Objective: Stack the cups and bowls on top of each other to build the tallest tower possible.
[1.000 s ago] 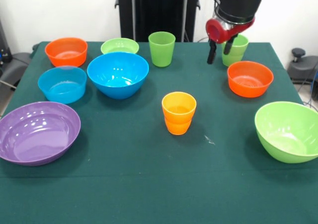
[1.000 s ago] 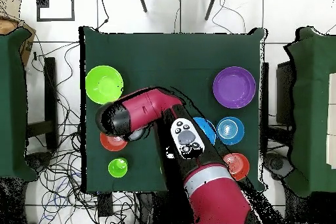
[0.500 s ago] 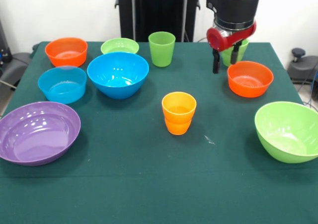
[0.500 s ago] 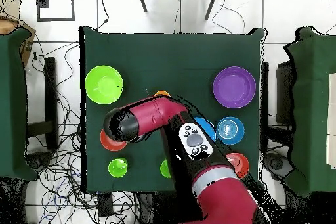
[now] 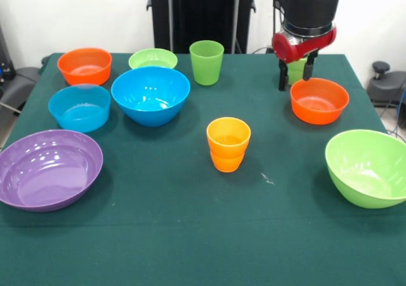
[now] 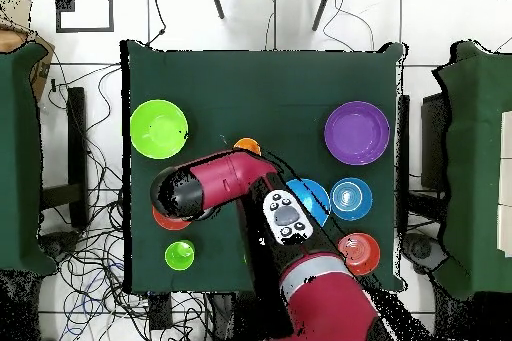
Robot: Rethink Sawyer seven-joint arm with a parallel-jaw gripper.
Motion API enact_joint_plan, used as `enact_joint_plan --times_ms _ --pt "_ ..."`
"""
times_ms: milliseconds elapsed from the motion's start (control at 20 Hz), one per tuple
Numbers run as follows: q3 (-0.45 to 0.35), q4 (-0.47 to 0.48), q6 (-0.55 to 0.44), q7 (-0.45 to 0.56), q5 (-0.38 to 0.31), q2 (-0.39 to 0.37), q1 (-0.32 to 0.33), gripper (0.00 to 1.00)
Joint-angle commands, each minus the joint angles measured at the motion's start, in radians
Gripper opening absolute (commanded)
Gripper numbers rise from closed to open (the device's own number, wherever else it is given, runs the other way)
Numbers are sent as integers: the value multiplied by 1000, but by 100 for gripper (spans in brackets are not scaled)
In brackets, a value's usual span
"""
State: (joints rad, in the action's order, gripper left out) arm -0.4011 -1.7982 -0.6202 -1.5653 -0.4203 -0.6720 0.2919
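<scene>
Tool drifts right and lower, toward the far green cup.
Tool [image 5: 295,78] hangs open beside orange bowl [image 5: 319,99], green cup [image 5: 294,70] behind it on the bench [image 5: 190,235]; light, slick plastic, likely best pinched across the rim wall.

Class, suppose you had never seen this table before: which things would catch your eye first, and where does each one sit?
From the front, the red and black robot arm comes down at the top right, its gripper open above the green cloth beside a small orange plastic bowl. A large glossy purple plastic bowl fills the near left corner. One orange plastic cup stands alone at the table's middle.
</scene>
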Motion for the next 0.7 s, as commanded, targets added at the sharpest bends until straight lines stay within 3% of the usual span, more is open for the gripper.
enact_joint_plan --times_ms 50,300,700 --pt "78 18 39 -195 -3 48 -59 100" --pt "85 13 62 -192 -14 58 -61 100" --pt "116 76 95 -202 -40 141 -94 100"
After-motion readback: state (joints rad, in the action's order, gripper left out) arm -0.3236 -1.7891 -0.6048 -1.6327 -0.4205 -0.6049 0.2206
